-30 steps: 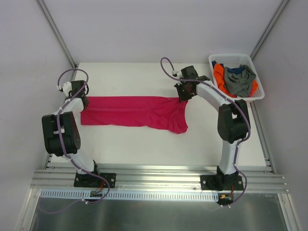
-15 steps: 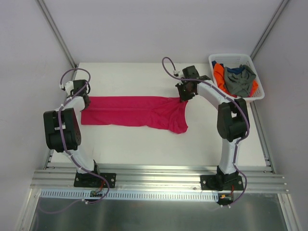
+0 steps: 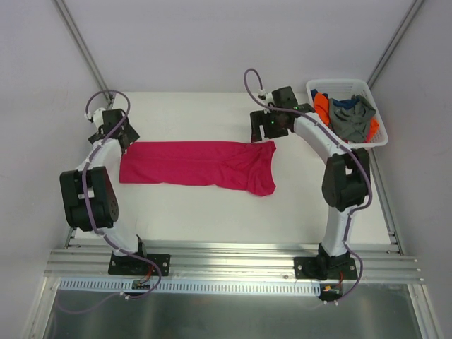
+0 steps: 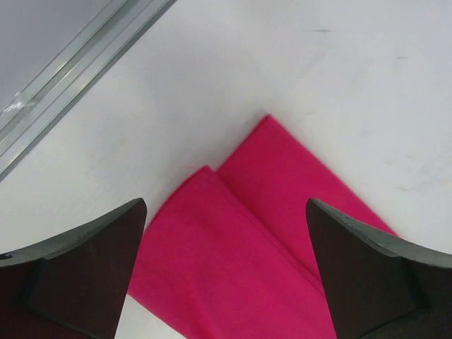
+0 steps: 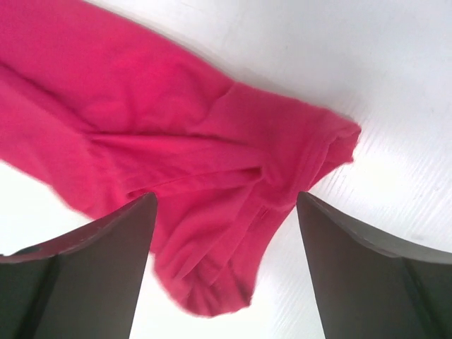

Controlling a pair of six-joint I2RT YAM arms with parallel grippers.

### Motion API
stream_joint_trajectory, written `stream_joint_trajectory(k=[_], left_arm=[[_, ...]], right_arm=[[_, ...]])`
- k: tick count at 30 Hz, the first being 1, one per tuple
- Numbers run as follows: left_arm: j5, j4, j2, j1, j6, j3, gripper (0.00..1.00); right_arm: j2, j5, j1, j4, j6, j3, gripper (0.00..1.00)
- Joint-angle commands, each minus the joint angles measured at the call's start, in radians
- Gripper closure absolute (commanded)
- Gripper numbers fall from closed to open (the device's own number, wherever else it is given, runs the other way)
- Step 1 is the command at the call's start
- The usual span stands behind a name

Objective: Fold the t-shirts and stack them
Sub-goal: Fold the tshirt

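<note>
Folded lengthwise into a long band and lying flat on the bench (image 3: pixel 212 113): the pink t-shirt (image 3: pixel 198 164). Sits midway between far and near edges, long axis running left to right, parallel to the near edge. Neat doubled hem toward the left edge. Looser, rumpled collar-and-sleeve end toward the right, sagging a little toward the near edge.

Left hand (image 3: pixel 119 135) hovering at the far corner of the left end, fingers spread wide, nothing between them; in the left wrist view, the cloth corner directly under the gap. Right hand (image 3: pixel 265 131) likewise just above the far corner of the right end, spread and empty, crumpled collar below it.

So: one hand per end, each nearest its own end, neither reaching across.

Probably next a crosswise fold, one end carried along the long axis onto the other. Tidy left end likely the easier grab; the right end may bunch unless both layers are pinched together.

Waiting in the white plastic basket (image 3: pixel 337 82) at the far right corner, well apart: grey t-shirt (image 3: pixel 354 116), orange t-shirt (image 3: pixel 321 107), dark blue t-shirt (image 3: pixel 344 103).
</note>
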Motion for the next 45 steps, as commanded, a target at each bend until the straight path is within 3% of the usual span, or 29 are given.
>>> stream_joint_trajectory(k=[1, 5, 6, 8, 11, 13, 16, 20, 25, 32, 36, 45], left_arm=[[0.179, -0.036, -0.178, -0.025, 0.049, 0.082, 0.02], [0.448, -0.076, -0.339, -0.091, 0.126, 0.067, 0.02], [0.466, -0.074, -0.368, -0.17, 0.144, 0.038, 0.01], [0.433, -0.082, -0.434, -0.282, 0.19, 0.01, 0.01], [0.387, -0.101, -0.466, -0.485, 0.133, -0.036, 0.01], [0.332, -0.094, -0.457, -0.636, 0.056, -0.065, 0.01], [0.233, -0.088, -0.361, -0.817, 0.042, -0.041, 0.01], [0.128, -0.094, -0.154, -0.945, 0.042, 0.067, 0.02], [-0.045, -0.146, 0.032, -1.023, 0.011, 0.214, 0.1], [-0.193, -0.197, 0.196, -1.034, -0.102, 0.289, 0.31], [-0.209, -0.209, 0.247, -1.034, -0.142, 0.328, 0.41], [-0.23, -0.242, 0.325, -1.034, -0.213, 0.372, 0.48]], right_arm=[[-0.211, -0.042, 0.011, -0.006, 0.162, -0.041, 0.15], [-0.415, 0.016, 0.022, 0.014, 0.32, -0.271, 0.13], [-0.513, 0.04, 0.022, 0.02, 0.36, -0.322, 0.11], [-0.614, 0.117, 0.019, 0.027, 0.449, -0.473, 0.08], [-0.794, 0.242, 0.011, -0.034, 0.52, -0.61, 0.0], [-0.89, 0.3, 0.008, -0.09, 0.551, -0.655, 0.03], [-0.963, 0.33, -0.004, -0.126, 0.56, -0.733, 0.03], [-1.03, 0.408, -0.022, -0.218, 0.585, -0.733, 0.03], [-1.073, 0.486, -0.05, -0.325, 0.58, -0.657, 0.03], [-1.129, 0.455, -0.087, -0.397, 0.554, -0.6, 0.03], [-1.162, 0.474, -0.087, -0.42, 0.546, -0.611, 0.03], [-1.207, 0.5, -0.087, -0.473, 0.54, -0.607, 0.03]])
